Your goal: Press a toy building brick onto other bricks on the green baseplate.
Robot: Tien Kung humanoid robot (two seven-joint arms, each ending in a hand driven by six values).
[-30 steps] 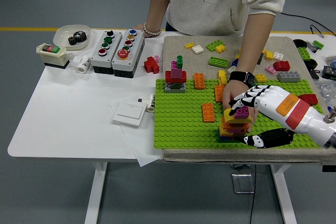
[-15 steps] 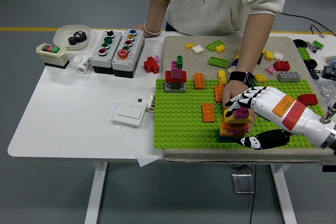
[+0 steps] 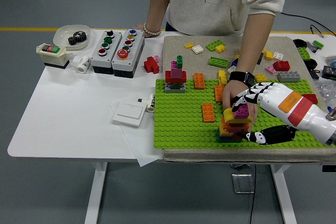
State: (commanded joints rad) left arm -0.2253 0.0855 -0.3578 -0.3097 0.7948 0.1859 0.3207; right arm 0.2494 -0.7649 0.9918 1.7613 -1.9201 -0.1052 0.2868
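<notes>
The green baseplate lies on a tan mat. Near its front right stands a stack of yellow, orange and red bricks with a magenta brick on top. My right hand comes in from the right. Its fingers lie over the magenta brick, and the thumb stretches out apart at the foot of the stack. The hand does not grip anything. A person's hand with a black watch rests behind the stack and touches it. My left arm is out of view.
A red, grey and pink tower and orange bricks stand on the plate. Loose bricks lie on the mat behind. Left of the mat are button boxes, a white switch and a bowl with a gear.
My right wrist has hardly moved. The fingers stay on the magenta brick. The person's hand has not moved.
</notes>
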